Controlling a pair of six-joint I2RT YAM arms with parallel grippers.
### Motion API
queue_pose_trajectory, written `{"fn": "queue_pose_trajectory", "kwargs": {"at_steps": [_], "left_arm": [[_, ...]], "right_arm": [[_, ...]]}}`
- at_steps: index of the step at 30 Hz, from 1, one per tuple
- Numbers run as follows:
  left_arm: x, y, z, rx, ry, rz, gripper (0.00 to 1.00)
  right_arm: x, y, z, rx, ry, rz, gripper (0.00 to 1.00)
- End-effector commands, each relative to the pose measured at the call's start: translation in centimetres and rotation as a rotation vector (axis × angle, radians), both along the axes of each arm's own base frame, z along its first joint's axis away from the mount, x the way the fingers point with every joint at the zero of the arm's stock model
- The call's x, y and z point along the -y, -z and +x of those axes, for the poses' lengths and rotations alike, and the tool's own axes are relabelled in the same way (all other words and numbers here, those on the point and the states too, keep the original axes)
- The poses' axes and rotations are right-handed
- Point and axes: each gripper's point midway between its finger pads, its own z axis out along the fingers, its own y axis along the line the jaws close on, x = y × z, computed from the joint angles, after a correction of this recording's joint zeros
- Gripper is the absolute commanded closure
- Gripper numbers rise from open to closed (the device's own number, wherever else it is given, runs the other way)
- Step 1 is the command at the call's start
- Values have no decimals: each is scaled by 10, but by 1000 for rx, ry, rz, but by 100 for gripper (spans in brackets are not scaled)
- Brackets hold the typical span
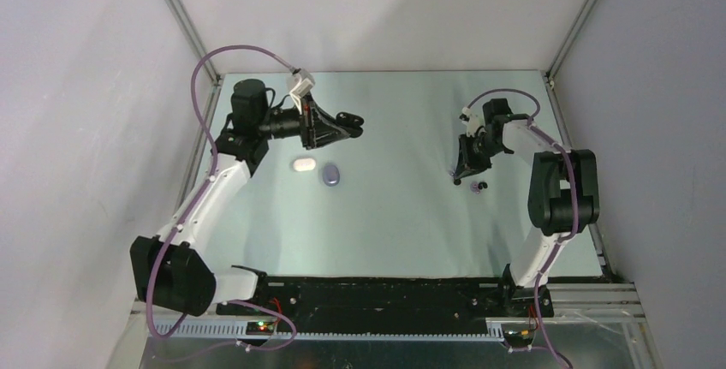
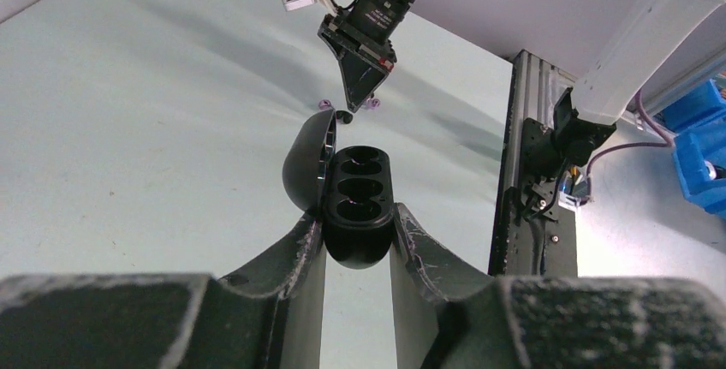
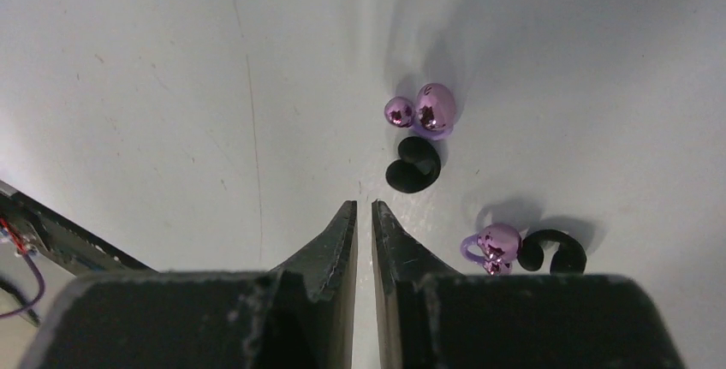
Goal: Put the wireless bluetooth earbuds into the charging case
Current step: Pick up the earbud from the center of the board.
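Nothing is inserted yet: the open, empty charging case (image 2: 358,189) is clamped by the left gripper (image 2: 358,222), and the earbuds (image 3: 413,163) are scattered at one to four o'clock of the all-but-closed, empty right gripper (image 3: 364,211).

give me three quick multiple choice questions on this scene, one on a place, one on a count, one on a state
1. Where is the black charging case? A lying loose; B in the left pincer; C out of view.
2. How many earbuds show in the right wrist view? A four; B two; C six.
3. The case's lid is: A shut; B missing; C open.
Key: 1 B, the pincer clamps the case's sides; 2 A, two purple and two black; 3 C, the lid hangs aside and the case's inside shows.
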Motion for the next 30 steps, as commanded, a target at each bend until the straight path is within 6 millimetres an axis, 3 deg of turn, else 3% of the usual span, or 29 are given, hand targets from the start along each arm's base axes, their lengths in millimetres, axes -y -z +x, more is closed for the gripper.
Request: {"fn": "queue_pose_trajectory", "kwargs": {"at_steps": [1, 19, 30], "left_arm": [[-7, -25, -5, 104, -14, 14, 100], [-9, -23, -3, 111, -26, 34, 100], [-10, -21, -1, 113, -31, 47, 100]], "right_arm": [[2, 2, 17, 10, 81, -5, 85], [20, 27, 21, -16, 117, -113, 84], [12, 34, 21, -27, 106, -108, 67]]}}
